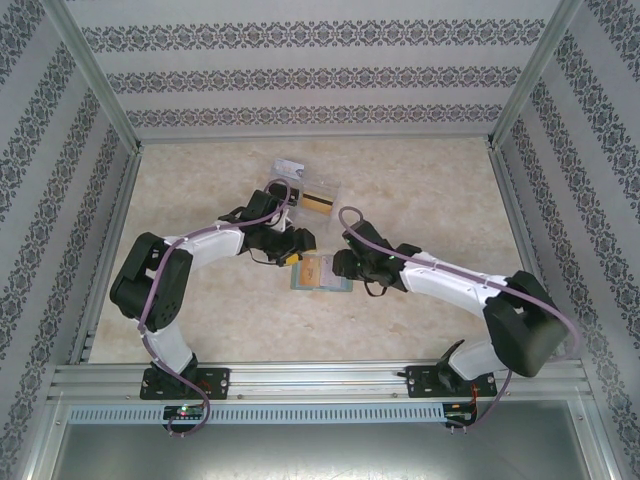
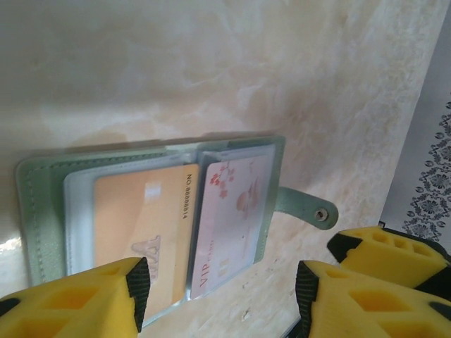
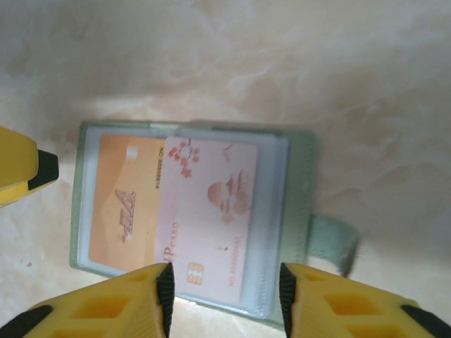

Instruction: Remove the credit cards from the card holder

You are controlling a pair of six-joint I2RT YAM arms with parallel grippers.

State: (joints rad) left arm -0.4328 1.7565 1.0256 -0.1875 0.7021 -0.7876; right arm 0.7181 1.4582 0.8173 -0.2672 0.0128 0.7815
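Centre of the top view: the card holder [image 1: 322,272] lies spread open on the table [image 1: 440,200], bare marble all around it and the clear box [image 1: 300,187] further up the frame. Both arms bend inward over it. The left gripper [image 2: 222,299] hovers with jaws wide apart. The right gripper [image 3: 225,299] is parted too, straddling the white card's [image 3: 211,204] lower edge. "VIP" reads on that card; the orange card [image 2: 141,218] carries a number starting "NO". The tab [image 2: 306,205] points right.
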